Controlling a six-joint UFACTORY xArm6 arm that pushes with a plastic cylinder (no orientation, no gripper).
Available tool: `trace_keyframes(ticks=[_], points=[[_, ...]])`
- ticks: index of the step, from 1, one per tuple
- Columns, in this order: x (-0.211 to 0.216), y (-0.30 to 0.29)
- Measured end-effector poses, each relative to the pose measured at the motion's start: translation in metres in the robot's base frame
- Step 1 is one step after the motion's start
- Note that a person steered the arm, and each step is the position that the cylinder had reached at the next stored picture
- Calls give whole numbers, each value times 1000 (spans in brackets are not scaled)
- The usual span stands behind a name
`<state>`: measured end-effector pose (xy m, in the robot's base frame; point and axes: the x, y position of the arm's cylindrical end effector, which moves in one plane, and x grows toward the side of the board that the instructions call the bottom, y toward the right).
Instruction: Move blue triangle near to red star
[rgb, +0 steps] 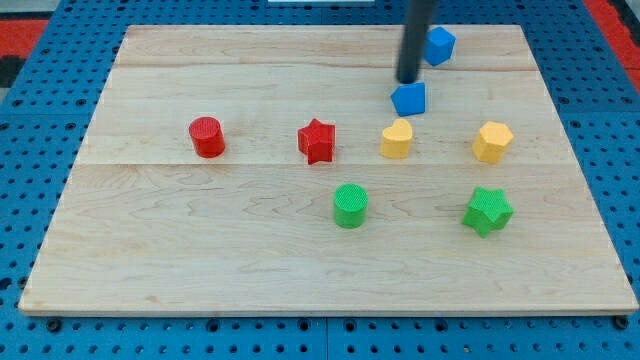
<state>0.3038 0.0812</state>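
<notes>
The blue triangle (409, 98) lies on the wooden board at the view's upper right of centre. The red star (317, 141) lies to its lower left, near the board's middle, well apart from it. My tip (408, 80) is the lower end of the dark rod that comes down from the view's top edge. It stands just above the blue triangle's top edge, touching or almost touching it.
A second blue block (439, 45) sits right of the rod near the top. A yellow block (396, 139) lies just below the blue triangle, between it and the star's right side. Also a yellow hexagon (492, 141), red cylinder (207, 136), green cylinder (350, 205), green star (487, 210).
</notes>
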Motion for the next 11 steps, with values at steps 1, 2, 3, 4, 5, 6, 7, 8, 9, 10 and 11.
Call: trace_keyframes(ticks=[1,2,3,4,5,6,7,8,9,10,11], points=[[16,15],[-7,22],[-9,80],[16,79],[33,40],[38,2],[39,2],[48,8],[49,-18],[72,-21],[82,-27]])
